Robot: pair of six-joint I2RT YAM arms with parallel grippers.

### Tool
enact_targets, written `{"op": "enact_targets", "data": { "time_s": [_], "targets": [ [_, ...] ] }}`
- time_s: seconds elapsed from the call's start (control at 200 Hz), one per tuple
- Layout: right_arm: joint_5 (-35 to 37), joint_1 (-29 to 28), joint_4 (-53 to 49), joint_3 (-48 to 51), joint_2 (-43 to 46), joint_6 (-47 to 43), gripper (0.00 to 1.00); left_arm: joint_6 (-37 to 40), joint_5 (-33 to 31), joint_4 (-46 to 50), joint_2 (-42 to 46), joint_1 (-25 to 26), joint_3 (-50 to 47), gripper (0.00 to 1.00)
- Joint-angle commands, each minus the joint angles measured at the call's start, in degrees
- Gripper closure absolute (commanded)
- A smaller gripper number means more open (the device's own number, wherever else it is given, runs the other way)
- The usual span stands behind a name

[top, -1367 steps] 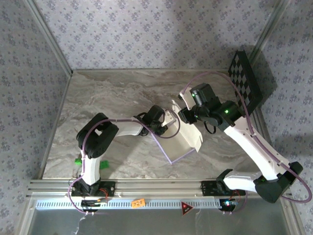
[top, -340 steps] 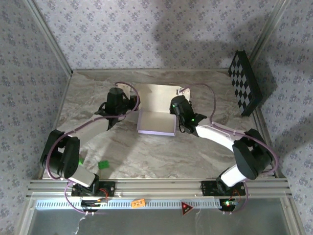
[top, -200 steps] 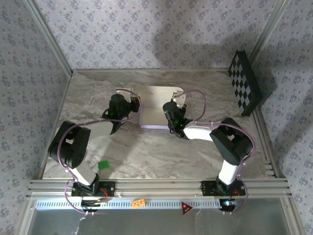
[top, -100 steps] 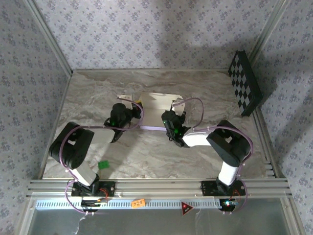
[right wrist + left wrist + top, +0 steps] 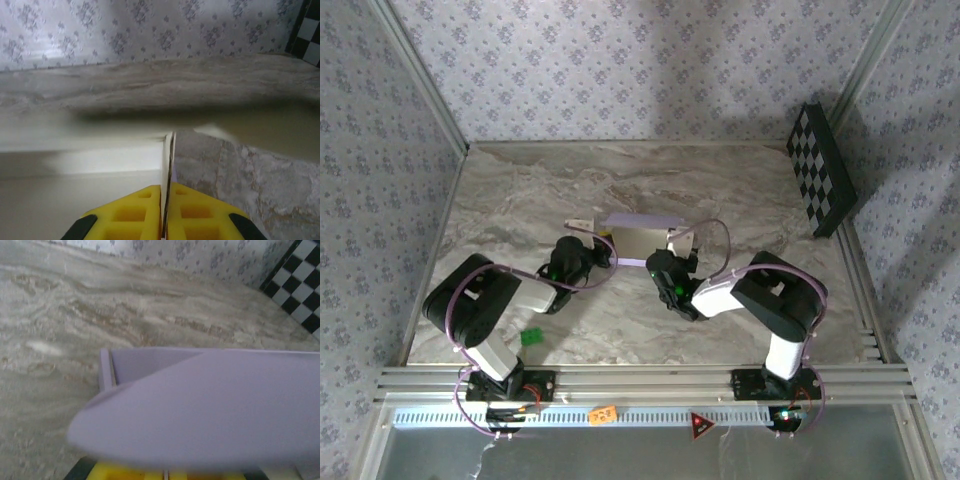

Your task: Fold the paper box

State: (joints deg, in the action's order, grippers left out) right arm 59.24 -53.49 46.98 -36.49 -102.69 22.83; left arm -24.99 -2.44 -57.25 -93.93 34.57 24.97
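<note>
The paper box [image 5: 642, 243] stands mid-table between my two arms, its cream face toward the camera and a lavender strip along its top edge. My left gripper [image 5: 607, 250] is at its left end, my right gripper [image 5: 670, 262] at its right end. In the left wrist view a blurred lavender flap of the paper box [image 5: 210, 410] arches over my left gripper [image 5: 165, 474], whose yellow fingers meet with a pale sliver between them. In the right wrist view my right gripper [image 5: 166, 189] is shut on a thin upright cream wall of the paper box [image 5: 100, 160].
A black-and-white checkerboard panel [image 5: 825, 168] leans at the back right wall, also seen as the checkerboard panel [image 5: 300, 285] from the left wrist. A small green object [image 5: 531, 337] lies near the left arm's base. Wallpapered walls enclose the marble table [image 5: 510, 200].
Both grippers have shifted a little to the left, and so has the box. The cream back panel has swung up and over, so a lavender edge now shows on top.
</note>
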Motion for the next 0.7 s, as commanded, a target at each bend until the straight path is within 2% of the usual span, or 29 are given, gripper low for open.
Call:
{"op": "enact_targets", "data": {
  "time_s": [0.0, 0.08, 0.15, 0.385, 0.48, 0.62, 0.695],
  "targets": [
    [0.1, -2.3, 3.6, 1.7, -1.4, -0.5, 0.89, -0.9, 2.6, -1.6, 2.2, 1.5, -1.7, 0.89],
    [0.9, -3.1, 5.0, 2.8, -2.1, -0.4, 0.89, 0.1, 2.3, 0.1, 4.7, 1.5, -2.9, 0.84],
    [1.8, -3.6, 6.4, 3.3, -2.9, -0.8, 0.89, 1.2, 2.0, 3.5, 7.9, 1.5, -3.4, 0.71],
    [1.4, -3.9, 10.2, 3.2, -4.9, -4.5, 0.88, 3.0, -3.1, 21.9, 24.1, 0.8, -5.6, 0.42],
    [1.0, -3.8, 10.2, 3.1, -5.0, -5.1, 0.88, 3.7, -2.2, 31.3, 31.1, -0.2, -5.1, 0.37],
    [0.0, -3.5, 9.9, 2.9, -4.6, -5.7, 0.86, 3.0, -1.8, 41.1, 40.5, -1.1, -4.0, 0.24],
    [-0.3, -3.4, 9.3, 3.0, -4.4, -5.8, 0.83, 3.0, -1.5, 46.2, 43.9, -1.8, -1.7, 0.21]
  ]
}}
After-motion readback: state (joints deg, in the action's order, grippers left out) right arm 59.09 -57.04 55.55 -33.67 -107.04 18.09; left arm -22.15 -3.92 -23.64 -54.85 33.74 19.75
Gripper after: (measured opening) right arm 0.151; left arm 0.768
